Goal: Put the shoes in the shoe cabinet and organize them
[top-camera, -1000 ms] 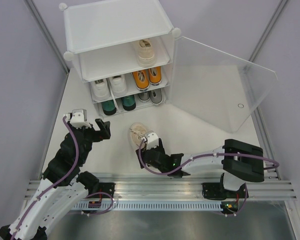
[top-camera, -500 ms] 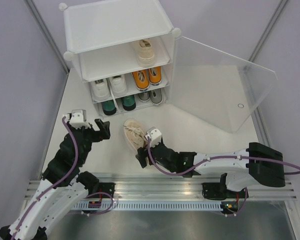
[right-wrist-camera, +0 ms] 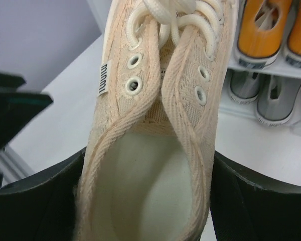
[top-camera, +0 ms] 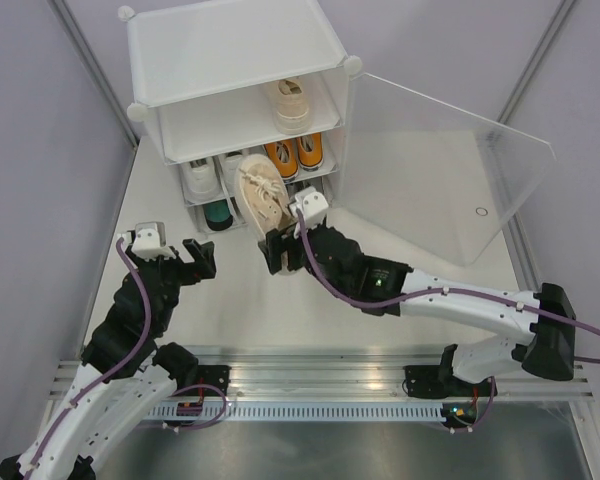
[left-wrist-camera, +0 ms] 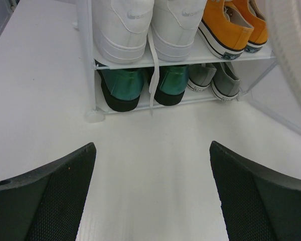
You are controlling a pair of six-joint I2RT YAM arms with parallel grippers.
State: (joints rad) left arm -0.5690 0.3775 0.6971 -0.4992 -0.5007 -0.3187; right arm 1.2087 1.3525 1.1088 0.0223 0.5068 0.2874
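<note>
My right gripper (top-camera: pixel 280 250) is shut on the heel of a beige lace-up shoe (top-camera: pixel 257 195) and holds it raised in front of the shoe cabinet (top-camera: pixel 230 45), toe toward the shelves. The right wrist view shows the beige shoe (right-wrist-camera: pixel 155 125) clamped between both fingers. The other beige shoe (top-camera: pixel 291 103) sits on the top shelf. White shoes (left-wrist-camera: pixel 145 25) and orange shoes (left-wrist-camera: pixel 233 22) fill the middle shelf; dark green shoes (left-wrist-camera: pixel 140 88) and grey shoes (left-wrist-camera: pixel 213 80) the bottom one. My left gripper (top-camera: pixel 192 258) is open and empty, raised above the table, left of the cabinet front.
The clear door panel (top-camera: pixel 450 180) stands swung open to the right of the cabinet. A white lace (left-wrist-camera: pixel 151 70) hangs from the middle shelf over the green shoes. Grey walls close in both sides of the white table (top-camera: pixel 400 270).
My right gripper has lifted the beige shoe off the table and carried it up and toward the cabinet front. My left arm has shifted slightly.
</note>
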